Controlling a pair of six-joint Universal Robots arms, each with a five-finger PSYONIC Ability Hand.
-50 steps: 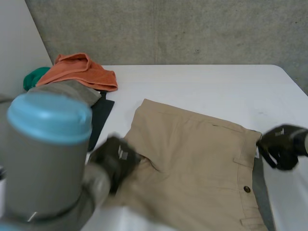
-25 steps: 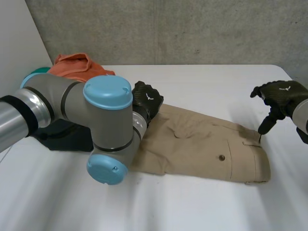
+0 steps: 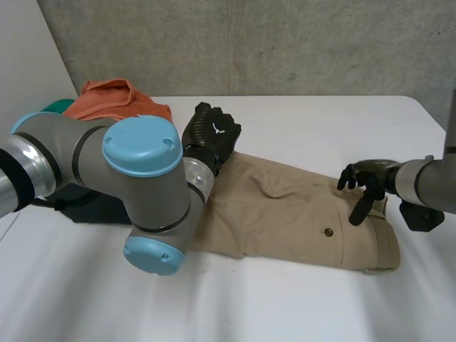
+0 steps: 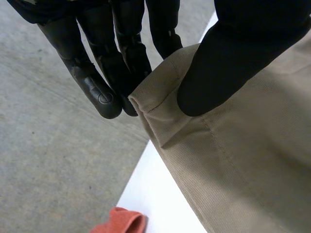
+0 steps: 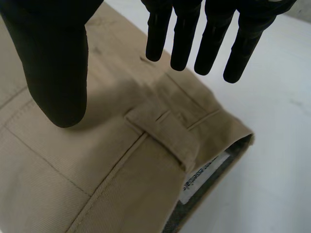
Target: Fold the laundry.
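Observation:
Beige trousers (image 3: 285,214) lie folded across the middle of the table, waistband toward my right arm. My left hand (image 3: 211,135) is at their far left end, shut on the hem. In the left wrist view the thumb (image 4: 228,68) and fingers (image 4: 104,92) pinch the stitched hem edge (image 4: 155,111) between them. My right hand (image 3: 365,178) hovers just over the waistband, open. In the right wrist view its fingers (image 5: 194,39) and thumb (image 5: 53,68) are spread above a belt loop (image 5: 160,127), touching nothing.
An orange cloth (image 3: 117,100) and a green one (image 3: 51,109) are piled at the far left of the table, with a dark cloth (image 3: 85,205) behind my left arm. White table (image 3: 285,306) stretches in front of the trousers and beyond them.
My left hand has carried the hem away from me to the far left end. My right hand let go of the waistband, opened, rose, then came down over the waistband.

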